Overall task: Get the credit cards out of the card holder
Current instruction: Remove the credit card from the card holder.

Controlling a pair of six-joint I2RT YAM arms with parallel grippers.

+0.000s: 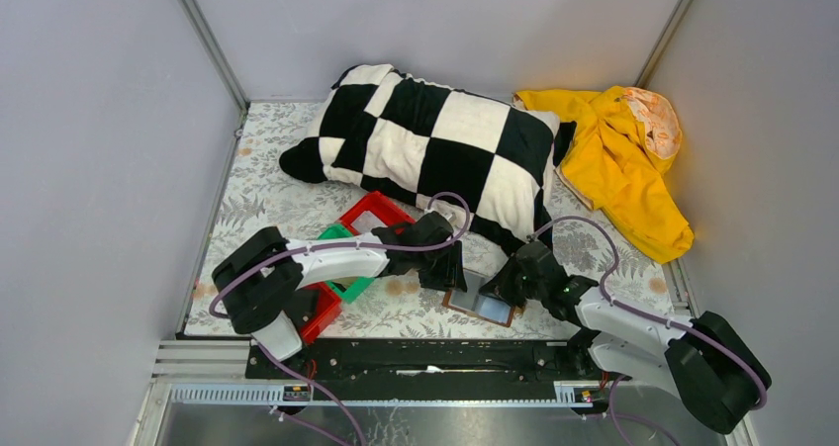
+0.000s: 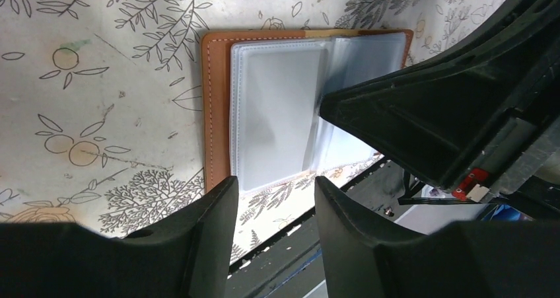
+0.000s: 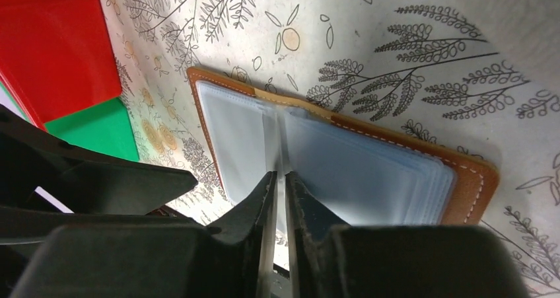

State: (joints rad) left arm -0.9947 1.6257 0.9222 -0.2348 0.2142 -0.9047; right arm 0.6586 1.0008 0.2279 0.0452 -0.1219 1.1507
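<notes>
The card holder lies open on the floral table near the front edge, with a brown leather cover and pale clear sleeves. It also shows in the left wrist view and the right wrist view. My right gripper is shut on one clear sleeve at the holder's fold and holds it upright. In the top view it sits over the holder's right part. My left gripper is open and empty, just off the holder's near edge, and stands at its left side in the top view. I cannot make out any card.
A red bin, a green bin and another red bin stand left of the holder, under the left arm. A checkered pillow and a yellow cloth lie at the back. The black front rail runs close in front of the holder.
</notes>
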